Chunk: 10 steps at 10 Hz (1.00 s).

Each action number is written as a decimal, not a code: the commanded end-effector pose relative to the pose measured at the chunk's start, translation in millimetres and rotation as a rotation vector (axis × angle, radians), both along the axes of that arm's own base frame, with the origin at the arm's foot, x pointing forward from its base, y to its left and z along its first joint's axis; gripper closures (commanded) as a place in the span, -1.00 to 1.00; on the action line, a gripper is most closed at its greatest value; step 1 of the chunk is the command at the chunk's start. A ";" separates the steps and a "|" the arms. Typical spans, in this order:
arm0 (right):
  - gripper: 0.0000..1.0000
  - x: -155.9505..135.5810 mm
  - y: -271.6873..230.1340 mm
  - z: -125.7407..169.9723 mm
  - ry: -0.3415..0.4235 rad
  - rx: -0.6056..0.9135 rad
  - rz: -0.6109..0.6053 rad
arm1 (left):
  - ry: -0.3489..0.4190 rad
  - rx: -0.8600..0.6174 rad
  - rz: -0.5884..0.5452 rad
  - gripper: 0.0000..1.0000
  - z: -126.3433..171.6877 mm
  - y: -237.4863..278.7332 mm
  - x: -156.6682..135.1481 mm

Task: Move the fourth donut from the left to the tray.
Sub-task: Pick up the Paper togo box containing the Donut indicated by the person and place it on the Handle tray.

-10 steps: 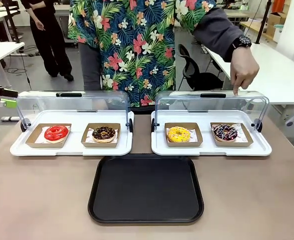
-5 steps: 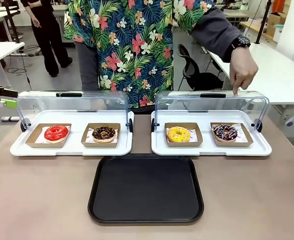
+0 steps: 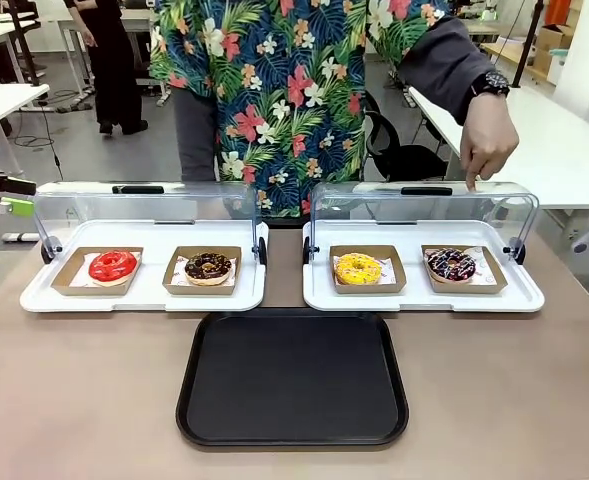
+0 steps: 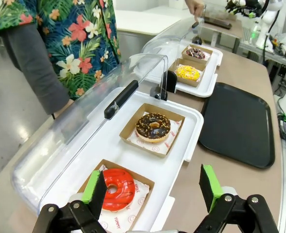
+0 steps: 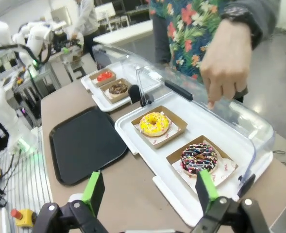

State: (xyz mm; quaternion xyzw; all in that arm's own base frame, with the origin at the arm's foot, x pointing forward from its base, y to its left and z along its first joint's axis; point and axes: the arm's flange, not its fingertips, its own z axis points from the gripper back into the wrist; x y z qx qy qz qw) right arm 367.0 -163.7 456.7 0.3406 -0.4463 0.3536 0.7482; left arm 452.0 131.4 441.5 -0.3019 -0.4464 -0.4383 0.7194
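**Fourth donut untouched, person pointing at it**

The fourth donut (image 3: 451,264) sits in its cardboard holder (image 3: 489,282) at the right end of the right display tray (image 3: 424,299). The person's hand (image 3: 487,140) points down at the clear lid (image 3: 424,205) behind it. Over the last second only the person's body has shifted. The black tray (image 3: 292,378) lies bare nearby on the surface. The left end effector (image 4: 151,187) and right end effector (image 5: 150,190) are both wide open and empty, so the pick looks not yet begun.

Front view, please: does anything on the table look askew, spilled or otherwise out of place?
Nothing stands out. The fourth donut and the other three sit level in their holders on the two white display trays, lids raised; the black tray lies square. A person's hand points at the right lid.
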 end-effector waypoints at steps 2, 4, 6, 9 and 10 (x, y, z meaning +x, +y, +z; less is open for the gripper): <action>-1.00 40.8 42.1 14.9 -0.004 -0.317 0.141 | -0.001 -0.001 0.004 -1.00 1.7 -1.4 -2.0; -1.00 54.0 78.3 0.5 -0.050 -0.528 0.232 | -0.001 -0.001 0.004 -1.00 1.7 -1.4 -2.0; -1.00 59.1 106.9 -22.0 -0.098 -0.739 0.285 | -0.001 -0.001 0.004 -1.00 1.7 -1.4 -2.0; -1.00 61.2 131.3 -53.0 -0.112 -0.937 0.352 | -0.001 -0.001 0.004 -1.00 1.7 -1.4 -2.0; -1.00 61.8 131.7 -56.0 -0.155 -0.923 0.305 | -0.001 -0.001 0.004 -1.00 1.7 -1.4 -2.0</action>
